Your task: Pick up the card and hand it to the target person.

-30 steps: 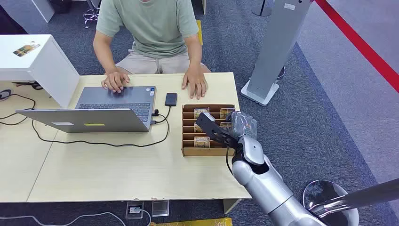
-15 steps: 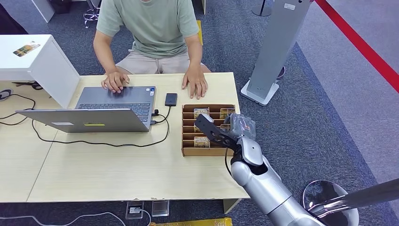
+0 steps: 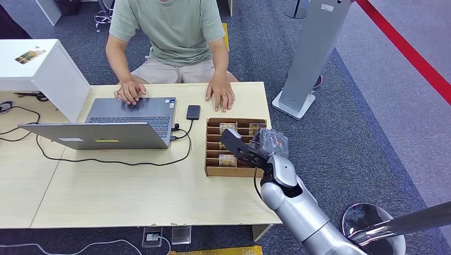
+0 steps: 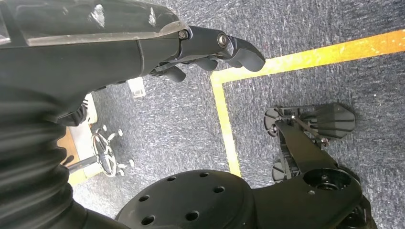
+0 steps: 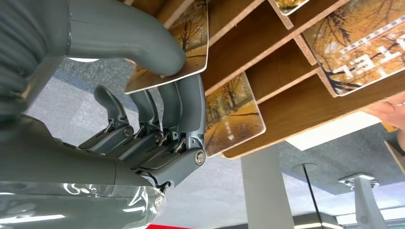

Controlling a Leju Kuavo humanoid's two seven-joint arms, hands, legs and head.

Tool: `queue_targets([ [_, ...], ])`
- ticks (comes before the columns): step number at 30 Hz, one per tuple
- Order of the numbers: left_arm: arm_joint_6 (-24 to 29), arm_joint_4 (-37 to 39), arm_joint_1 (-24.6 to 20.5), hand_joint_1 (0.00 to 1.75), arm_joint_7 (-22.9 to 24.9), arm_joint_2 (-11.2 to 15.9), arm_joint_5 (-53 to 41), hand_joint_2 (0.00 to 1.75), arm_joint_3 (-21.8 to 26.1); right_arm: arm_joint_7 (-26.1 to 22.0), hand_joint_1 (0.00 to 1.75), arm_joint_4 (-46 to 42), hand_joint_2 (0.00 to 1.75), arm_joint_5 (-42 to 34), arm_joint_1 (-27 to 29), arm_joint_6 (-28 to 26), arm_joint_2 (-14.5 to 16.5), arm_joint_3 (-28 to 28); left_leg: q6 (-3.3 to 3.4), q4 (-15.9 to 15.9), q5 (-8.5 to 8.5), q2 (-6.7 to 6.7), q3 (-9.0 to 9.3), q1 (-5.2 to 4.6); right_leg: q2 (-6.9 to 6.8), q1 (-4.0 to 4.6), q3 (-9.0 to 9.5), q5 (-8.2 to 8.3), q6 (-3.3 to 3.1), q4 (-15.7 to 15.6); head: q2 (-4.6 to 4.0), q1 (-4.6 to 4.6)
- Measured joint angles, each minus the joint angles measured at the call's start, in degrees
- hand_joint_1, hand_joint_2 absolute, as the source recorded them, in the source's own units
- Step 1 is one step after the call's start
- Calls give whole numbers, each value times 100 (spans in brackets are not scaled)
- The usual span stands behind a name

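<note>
Pinching a card (image 5: pixel 184 50) between thumb and fingers, right hand (image 3: pixel 268 142) nudged slightly further over the wooden rack (image 3: pixel 213 171) than before, left hand (image 4: pixel 210 47) curled, empty.

Head view: high, looking forward and down over desk (image 3: pixel 133 196), wide. Right wrist view: very close behind right hand (image 5: pixel 143 124), turned, facing wooden card rack (image 5: pixel 286 71); rack (image 3: pixel 213 171) shared with head view. Left wrist view: behind left hand (image 4: pixel 210 47), facing down at carpet floor (image 4: pixel 305 28).
</note>
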Motion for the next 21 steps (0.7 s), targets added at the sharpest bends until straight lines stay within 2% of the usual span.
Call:
queue_targets([
  [14, 31, 0, 0, 0, -28, 1, 22, 175, -3, -144, 145, -5, 175, -21, 7, -50, -1, 0, 0, 0, 0, 1, 2, 0, 1, 0, 1, 0, 0, 0, 0, -2],
  [17, 56, 0, 3, 0, -79, 4, 114, 175, 0, -828, 145, -71, 175, -77, 68, -468, -3, 4, 0, 0, 0, 1, 0, 0, 1, 0, -1, 0, 0, 0, 0, -1],
  [21, 51, -2, 0, 0, -257, -98, 37, 175, -2, -2320, 145, -346, 175, -240, 228, -1722, -21, 1, 0, 1, 0, 2, 0, 0, 1, 0, -2, 0, 0, -1, 0, -10],
])
